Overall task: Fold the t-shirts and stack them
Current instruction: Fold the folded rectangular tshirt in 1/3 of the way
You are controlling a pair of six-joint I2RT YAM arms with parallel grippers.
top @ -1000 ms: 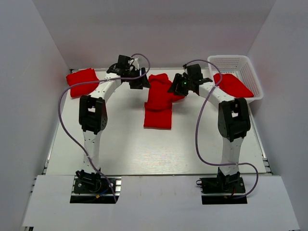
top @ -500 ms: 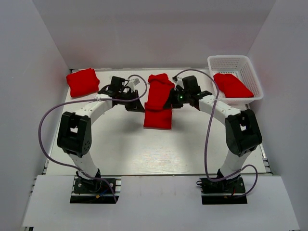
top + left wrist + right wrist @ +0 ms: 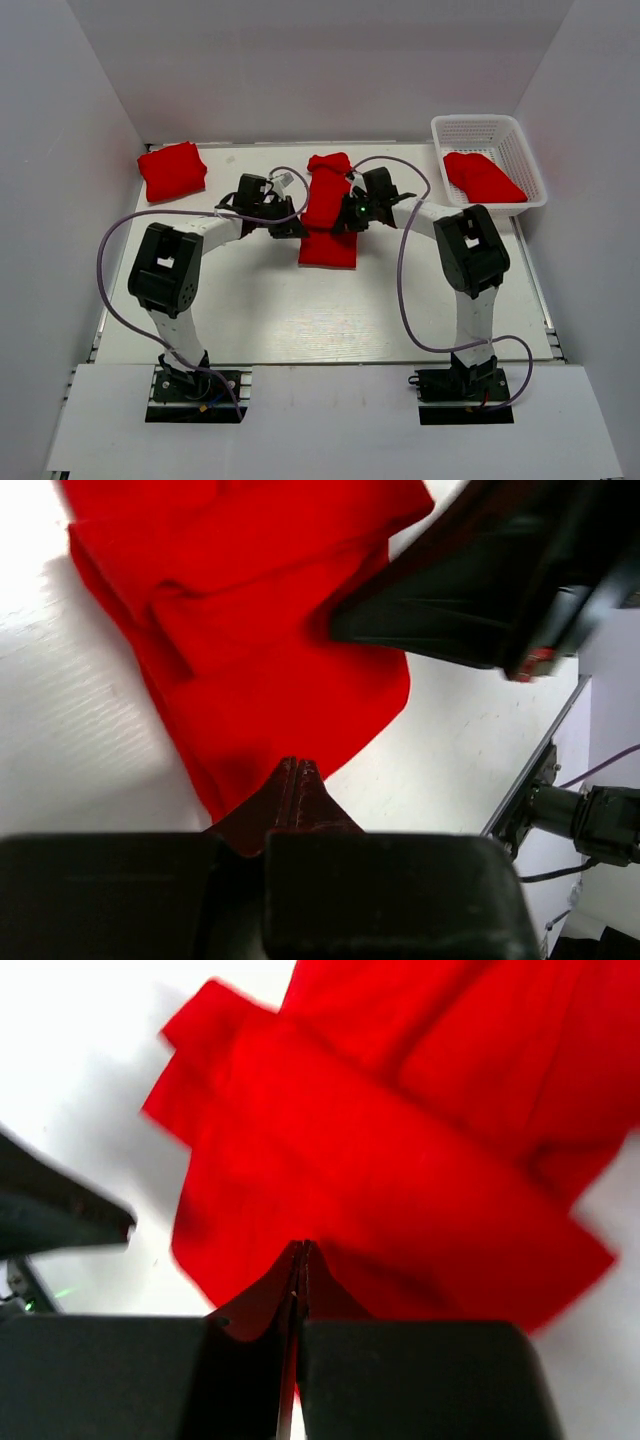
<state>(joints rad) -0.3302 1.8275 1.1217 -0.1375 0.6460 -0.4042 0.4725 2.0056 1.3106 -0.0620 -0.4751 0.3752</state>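
A red t-shirt (image 3: 328, 205) lies as a long, partly folded strip in the middle of the table, flat on the surface (image 3: 250, 630) (image 3: 400, 1160). My left gripper (image 3: 293, 229) (image 3: 297, 765) is shut, its tips low at the shirt's left edge. On the opposite side, my right gripper (image 3: 347, 218) (image 3: 302, 1247) is shut too, with its tips over the cloth. No cloth shows lifted or pinched in either one. A second red t-shirt (image 3: 172, 170) sits folded at the back left. A third t-shirt (image 3: 483, 176) lies in the basket.
A white lattice basket (image 3: 530, 165) stands at the back right corner. White walls close in the table on three sides. Purple cables loop from both arms over the table. The right arm's black body (image 3: 480, 590) fills the top right of the left wrist view.
Both grippers went from open to shut. They came toward me from the far end of the middle shirt to its sides. The shirt's far part now looks narrower.
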